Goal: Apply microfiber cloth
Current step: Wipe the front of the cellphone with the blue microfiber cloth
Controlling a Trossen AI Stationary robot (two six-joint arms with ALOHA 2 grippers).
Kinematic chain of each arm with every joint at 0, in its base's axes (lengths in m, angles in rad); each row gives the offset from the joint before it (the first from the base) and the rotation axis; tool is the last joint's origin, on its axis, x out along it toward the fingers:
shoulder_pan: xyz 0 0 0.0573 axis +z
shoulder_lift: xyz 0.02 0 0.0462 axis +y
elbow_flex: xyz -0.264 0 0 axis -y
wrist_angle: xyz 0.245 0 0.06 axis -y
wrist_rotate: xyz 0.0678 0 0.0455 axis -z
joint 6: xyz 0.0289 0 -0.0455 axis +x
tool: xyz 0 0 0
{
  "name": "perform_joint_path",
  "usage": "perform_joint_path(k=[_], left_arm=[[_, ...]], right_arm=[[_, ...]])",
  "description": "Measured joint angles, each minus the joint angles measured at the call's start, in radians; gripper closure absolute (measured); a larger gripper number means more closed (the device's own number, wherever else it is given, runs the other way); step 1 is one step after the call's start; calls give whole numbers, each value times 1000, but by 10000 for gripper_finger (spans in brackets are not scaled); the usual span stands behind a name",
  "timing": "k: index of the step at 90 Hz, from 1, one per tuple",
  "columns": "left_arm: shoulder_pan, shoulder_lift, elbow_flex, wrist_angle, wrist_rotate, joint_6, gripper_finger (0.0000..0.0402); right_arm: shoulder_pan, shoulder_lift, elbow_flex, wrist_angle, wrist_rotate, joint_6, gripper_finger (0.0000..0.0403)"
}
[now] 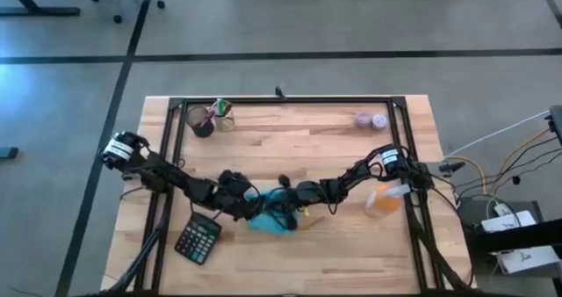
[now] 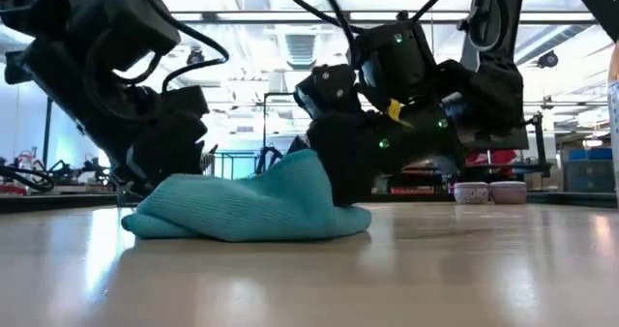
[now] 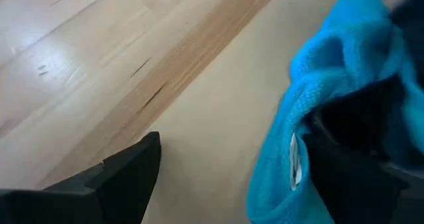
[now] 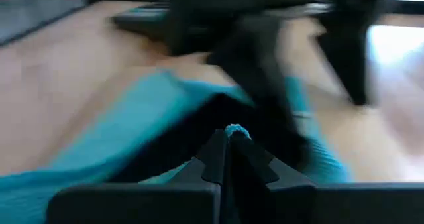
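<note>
Turquoise microfiber cloth lies bunched low centre of the tabletop. My right gripper pinches its fold; my left gripper gapes beside it. I'd lift slowly, keeping that pinch firm.

Wooden table, microfiber cloth (bunched), calculator, orange bottle

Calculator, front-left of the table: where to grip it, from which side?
Judgement: left gripper is nearest. The calculator lies flat, turned askew, clear of the microfiber cloth. Come from above and close across its narrower width, fingers turned to match its tilt.
</note>
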Motion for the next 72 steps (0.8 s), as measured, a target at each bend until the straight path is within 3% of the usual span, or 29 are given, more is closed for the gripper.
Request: perform_joint_path(k=[10,17,41,63,72], left_arm=[[3,18,-2,4,1,-8,53],[4,26,-4,6,0,-14,53],[4,31,-6,32,-7,-18,53],[5,31,-6,39,-8,-18,53],[5,31,-6,40,-8,-19,53]], right_arm=[[1,0,16,-32,-154,-3,403],[1,-1,33,-79,-164,-4,403],[-5,-1,67,-116,25,11,403],[-12,0,64,-116,315,115,403],[-13,-1,54,-112,365,140,403]])
